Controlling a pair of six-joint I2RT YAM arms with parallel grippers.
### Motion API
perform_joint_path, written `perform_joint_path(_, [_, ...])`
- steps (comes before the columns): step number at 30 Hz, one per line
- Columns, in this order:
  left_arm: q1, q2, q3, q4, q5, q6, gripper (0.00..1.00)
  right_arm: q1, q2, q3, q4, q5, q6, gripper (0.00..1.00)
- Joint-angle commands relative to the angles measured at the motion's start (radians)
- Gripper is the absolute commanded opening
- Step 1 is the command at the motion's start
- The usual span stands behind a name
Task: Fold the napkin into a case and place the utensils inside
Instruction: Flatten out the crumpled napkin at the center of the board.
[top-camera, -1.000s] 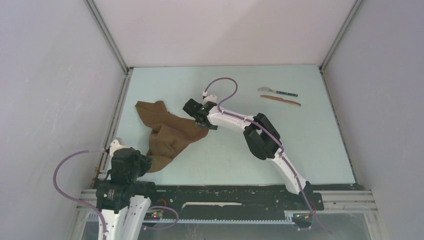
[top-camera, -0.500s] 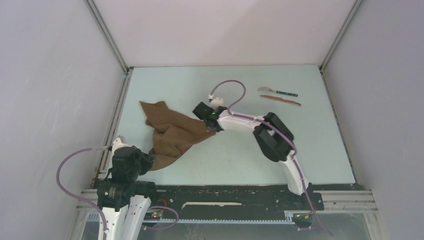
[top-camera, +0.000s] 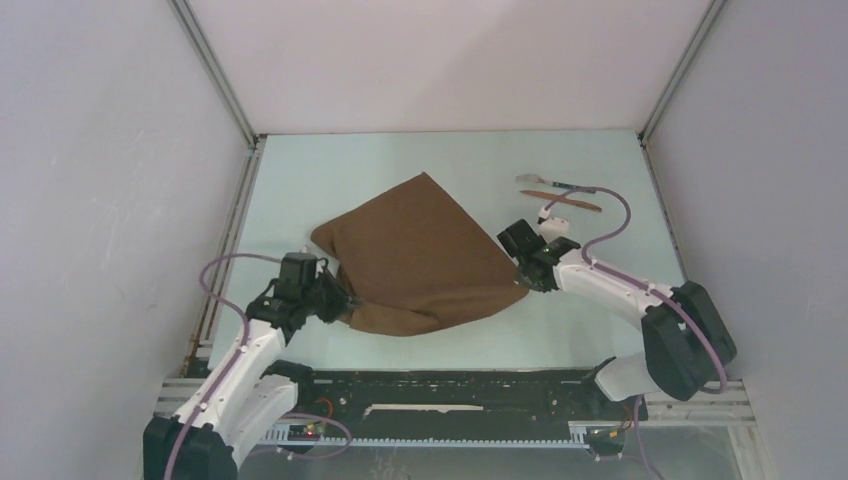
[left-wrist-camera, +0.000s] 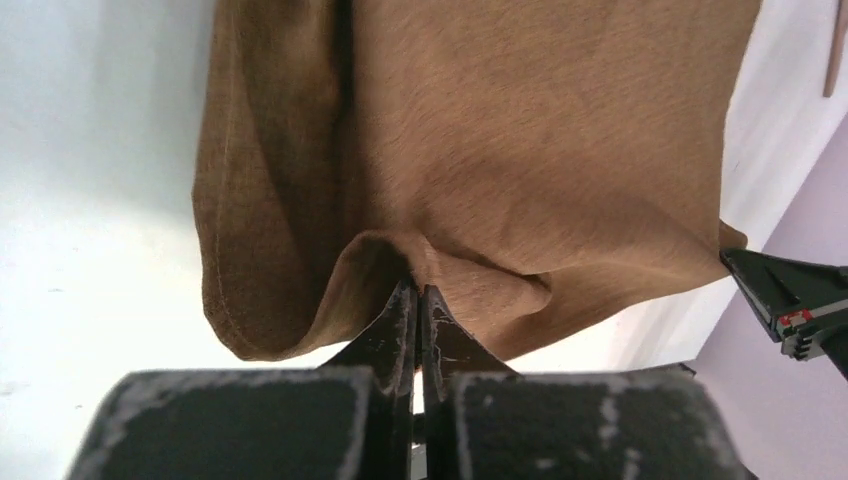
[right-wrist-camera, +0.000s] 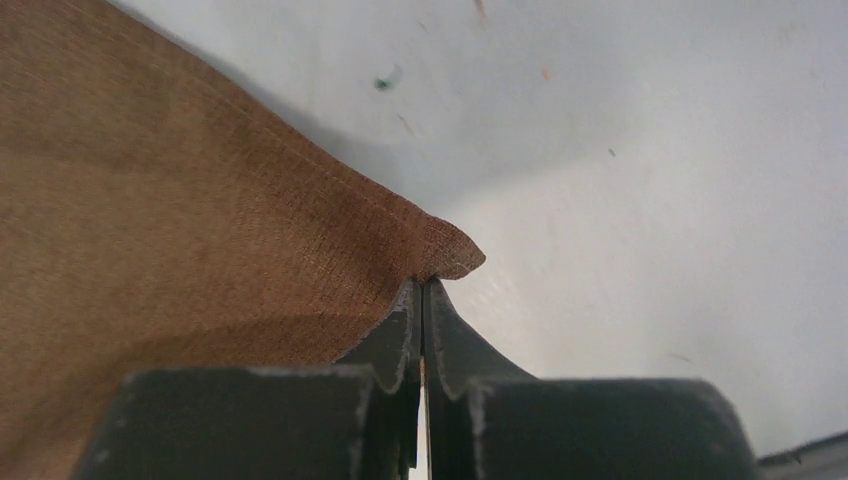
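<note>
Napkin (top-camera: 420, 250) spread open | left claw (left-wrist-camera: 415, 290) pinches edge | right claw (right-wrist-camera: 422, 288) pinches corner

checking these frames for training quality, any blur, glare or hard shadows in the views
Top external: even soft light, sharp, only a faint shadow under the napkin. Left wrist: left claw looks soft up close, table washes out to white. Right wrist: weave crisp at the pinched corner, right claw base blurred.

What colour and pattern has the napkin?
The soft cloth napkin is plain brown, unpatterned; clearest in top view.
</note>
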Motion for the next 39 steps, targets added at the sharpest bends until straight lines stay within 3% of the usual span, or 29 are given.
perform_joint_path(1, [-0.116,-0.096,-0.161,0.143,-0.002,-0.178,0.00,-0.026,-0.113,-0.096,-0.047,0.020,0.061,0.00])
perform_joint_path(4, [-0.196,-0.233,-0.236,0.105,-0.095,-0.248,0.00,-0.096,-0.204,-0.171,-0.035,-0.004,0.059,0.00])
perform_joint_path(7, [-0.201,-0.286,-0.268,0.058,-0.092,-0.261,0.00,-0.124,-0.286,-0.231,-0.072,-0.006,0.125,0.00])
perform_joint_path(15, [-0.233,-0.253,-0.281,0.082,-0.031,-0.266,0.00,-0.145,-0.454,-0.342,-0.138,0.071,0.323,0.00])
perform_joint_path(20, [-0.308,-0.238,-0.249,-0.029,-0.112,-0.317,0.00,-0.142,-0.524,-0.401,-0.218,0.078,0.489,0.00])
perform_joint_path(21, [-0.318,-0.250,-0.258,-0.047,-0.129,-0.342,0.00,-0.136,-0.551,-0.423,-0.212,0.064,0.506,0.00])
perform_joint_path(23, [-0.327,-0.284,-0.284,-0.065,-0.140,-0.385,0.00,-0.129,-0.609,-0.476,-0.059,-0.013,0.385,0.01])
perform_joint_path(27, [-0.332,-0.369,-0.277,-0.210,-0.163,-0.395,0.01,-0.129,-0.656,-0.463,0.086,-0.131,0.147,0.33])
perform_joint_path(28, [-0.332,-0.398,-0.257,-0.258,-0.185,-0.380,0.07,-0.121,-0.674,-0.445,0.094,-0.121,0.080,0.49])
perform_joint_path(29, [-0.332,-0.428,-0.228,-0.312,-0.211,-0.374,0.22,-0.117,-0.688,-0.428,0.104,-0.119,0.005,0.59])
perform_joint_path(31, [-0.331,-0.483,-0.157,-0.382,-0.278,-0.356,0.49,-0.108,-0.703,-0.376,0.106,-0.094,-0.117,0.73])
perform_joint_path(33, [-0.332,-0.510,-0.075,-0.394,-0.357,-0.310,0.79,-0.117,-0.663,-0.325,0.191,-0.180,-0.262,0.83])
perform_joint_path(34, [-0.332,-0.499,-0.032,-0.381,-0.396,-0.285,0.89,-0.126,-0.615,-0.296,0.249,-0.248,-0.319,0.85])
perform_joint_path(39, [-0.326,-0.309,0.126,-0.255,-0.523,-0.171,1.00,-0.132,-0.271,-0.023,0.376,-0.481,-0.479,0.88])
